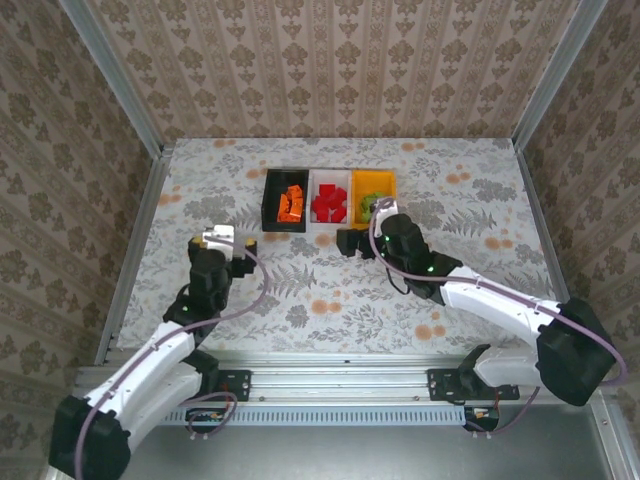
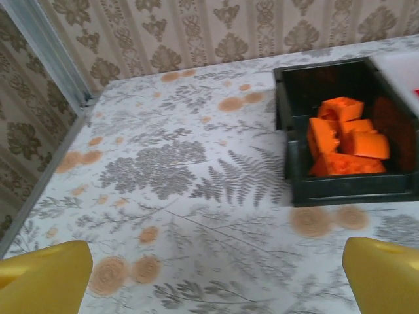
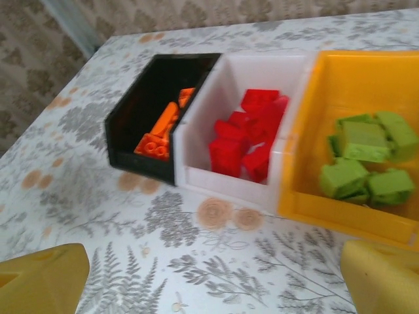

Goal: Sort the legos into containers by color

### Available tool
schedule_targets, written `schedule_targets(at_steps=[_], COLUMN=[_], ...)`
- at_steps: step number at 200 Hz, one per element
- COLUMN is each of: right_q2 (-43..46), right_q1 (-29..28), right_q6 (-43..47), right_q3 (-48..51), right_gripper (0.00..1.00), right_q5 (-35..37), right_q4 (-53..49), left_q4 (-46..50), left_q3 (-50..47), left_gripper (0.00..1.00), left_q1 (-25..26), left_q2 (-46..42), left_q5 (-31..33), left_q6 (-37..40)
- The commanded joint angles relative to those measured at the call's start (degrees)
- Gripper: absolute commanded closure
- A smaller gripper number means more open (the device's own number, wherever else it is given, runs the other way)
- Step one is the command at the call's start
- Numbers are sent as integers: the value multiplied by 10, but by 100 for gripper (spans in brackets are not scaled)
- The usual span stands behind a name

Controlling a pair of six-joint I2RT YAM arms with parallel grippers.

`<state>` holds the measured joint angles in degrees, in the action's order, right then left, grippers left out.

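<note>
All legos (image 3: 252, 134) seem sorted in the containers (image 3: 196, 154) ahead; left gripper (image 2: 216, 278) and right gripper (image 3: 216, 278) stand wide, empty.

Black bin (image 3: 136, 157) holds orange legos (image 3: 159, 136), white bin (image 3: 204, 114) red (image 3: 247, 140), yellow bin (image 3: 340, 82) green (image 3: 365, 160).

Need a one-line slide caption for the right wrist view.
Bins side by side: orange legos in the black bin, red legos in the white bin, green legos in the orange-yellow bin.
</note>
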<state>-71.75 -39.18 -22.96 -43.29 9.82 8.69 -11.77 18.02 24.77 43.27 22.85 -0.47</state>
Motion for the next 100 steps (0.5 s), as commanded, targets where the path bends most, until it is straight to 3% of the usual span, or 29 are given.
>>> schedule_targets(at_steps=[1, 23, 48, 64, 76, 100], right_q2=[57, 115, 102, 91, 86, 95], right_q1=[-5, 1, 20, 20, 21, 26], right_q6=[35, 49, 77, 91, 95, 112], right_q3=[26, 86, 98, 83, 91, 112], right_gripper=[0, 0, 0, 0, 0, 0], right_q5=[1, 82, 101, 107, 131, 204], right_q4=[21, 120, 148, 107, 112, 137], left_q4=[-156, -215, -321, -373, -355, -376], left_q3=[-29, -53, -72, -55, -33, -6], left_gripper=[0, 0, 0, 0, 0, 0], left_q1=[-68, -147, -230, -252, -263, -266], left_q2=[3, 62, 176, 265, 285, 342], left_q5=[-86, -120, -181, -211, -252, -255], left_q6=[85, 52, 8, 9, 7, 10])
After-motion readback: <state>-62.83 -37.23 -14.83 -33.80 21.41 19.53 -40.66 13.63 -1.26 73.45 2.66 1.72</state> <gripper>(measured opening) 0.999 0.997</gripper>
